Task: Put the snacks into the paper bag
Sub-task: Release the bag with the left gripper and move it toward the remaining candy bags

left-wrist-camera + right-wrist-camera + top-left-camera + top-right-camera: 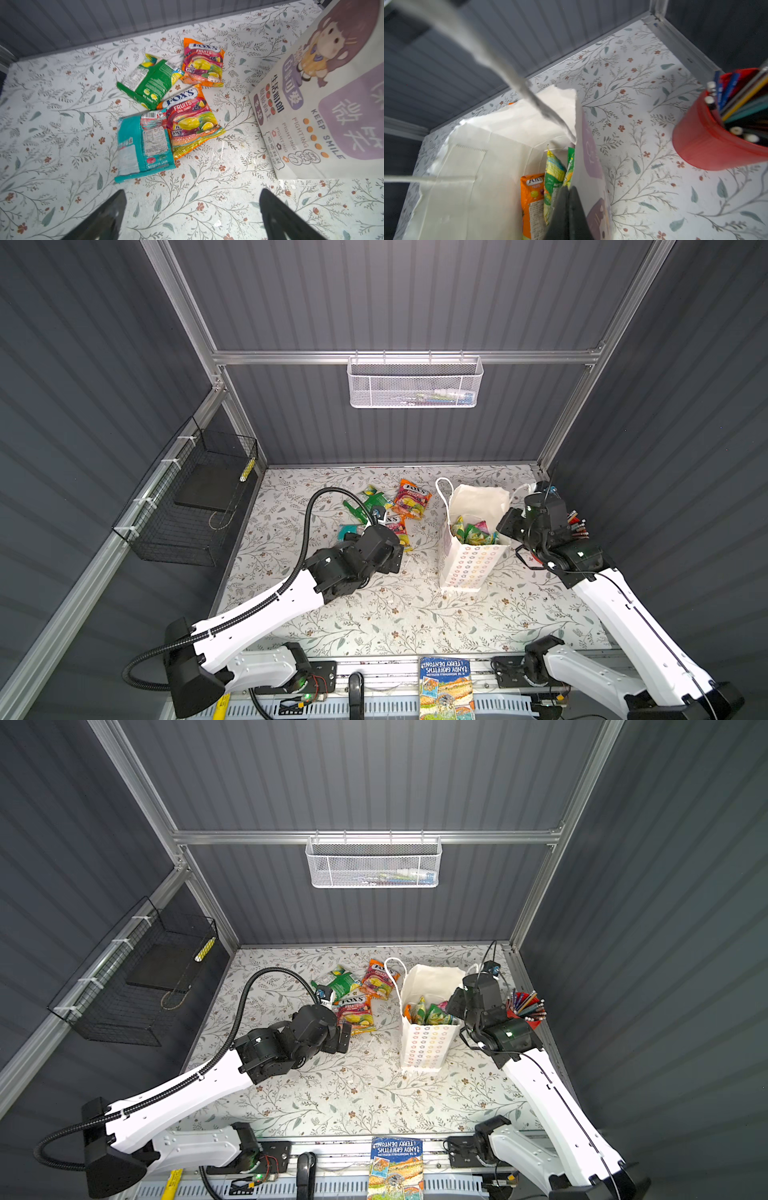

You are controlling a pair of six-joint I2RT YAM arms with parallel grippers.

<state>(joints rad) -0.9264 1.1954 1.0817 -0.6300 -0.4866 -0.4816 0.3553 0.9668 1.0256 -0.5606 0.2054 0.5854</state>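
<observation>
The right end effector (569, 209) is clenched on the paper bag (467, 187) rim, likely steadying it open, while the left end effector (192, 192) hangs released over four loose snacks (191, 122), ready to pick.

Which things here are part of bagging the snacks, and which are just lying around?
For the job: paper bag; packets already inside it; loose packets on the table, orange, green and teal.

Just lying about: red pencil cup; book; white mesh basket; black wire basket.
</observation>
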